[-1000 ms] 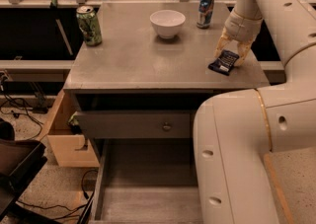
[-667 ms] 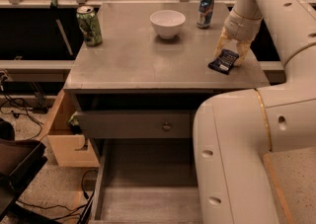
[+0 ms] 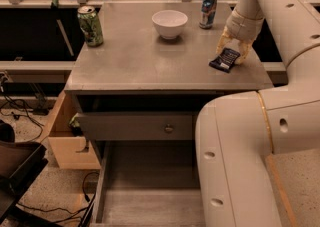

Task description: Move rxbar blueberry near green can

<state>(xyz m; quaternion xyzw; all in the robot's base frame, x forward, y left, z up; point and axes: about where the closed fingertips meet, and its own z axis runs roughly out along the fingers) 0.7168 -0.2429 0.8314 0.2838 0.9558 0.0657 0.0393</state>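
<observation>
The rxbar blueberry has shifted slightly on the desk [image 3: 150, 66]. The green can [image 3: 90, 25] stands at its far-left corner, while my gripper [image 3: 233, 48] stays over the rxbar blueberry [image 3: 225, 60] near the right edge. I cannot tell if it is clamped. The carry looks unstarted.

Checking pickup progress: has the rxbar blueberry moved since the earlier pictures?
Yes, slightly: the rxbar blueberry stays right of the white bowl, near the table's right edge, gripper at it.
</observation>
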